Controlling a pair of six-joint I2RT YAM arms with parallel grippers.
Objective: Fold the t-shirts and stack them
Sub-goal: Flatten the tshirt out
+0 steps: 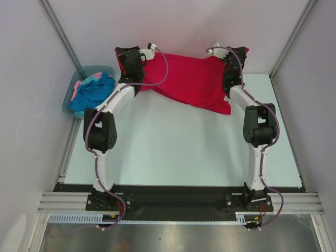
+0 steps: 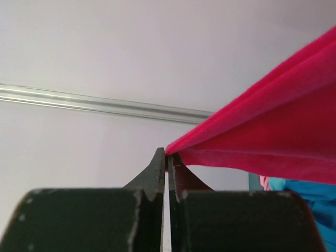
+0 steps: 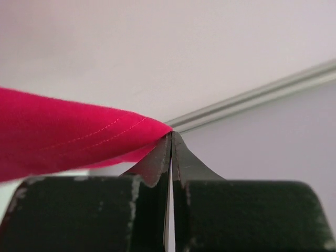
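right pincer: jaws pressed tip to tip, pinching a fold of cloth | crimson-red t-shirt: runs left from the tips to the frame edge, stitched seam showing | background: pale wall, metal rail slanting up rightward

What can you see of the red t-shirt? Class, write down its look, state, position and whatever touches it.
The red t-shirt is plain, soft crimson cloth; a stitched seam shows in the right wrist view. It hangs spread at the far side of the table, sagging in folds toward its lower right corner. The left gripper and the right gripper each pinch an upper edge. Whether it touches the table is unclear.
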